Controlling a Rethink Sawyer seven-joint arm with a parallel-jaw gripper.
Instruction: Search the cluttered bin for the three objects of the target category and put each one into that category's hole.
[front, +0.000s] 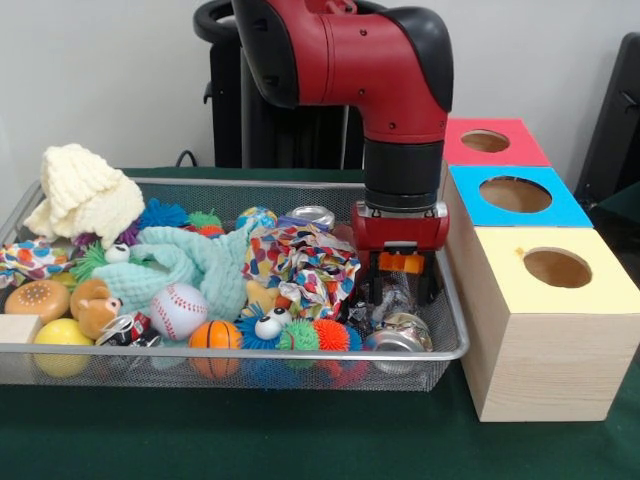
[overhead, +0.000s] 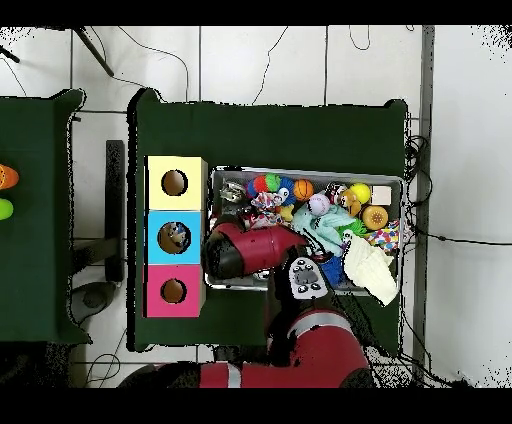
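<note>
Fingers (front: 385, 292) of the gripper (front: 398, 296) reach down into the mesh bin (front: 455, 335) at lower right of centre; whether they grip anything I cannot tell. Crushed cans (front: 398, 334) lie just below, another can (front: 312, 215) farther back. Yellow box (front: 560, 330), blue box (front: 560, 205) and red box (front: 520, 145) line the right.

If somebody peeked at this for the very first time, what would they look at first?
Probably the big red robot arm reaching down into the right end of the wire bin, its gripper low among crushed cans. Next, the heap of bright toys and cloths, and the three boxes with round holes beside the bin.
</note>
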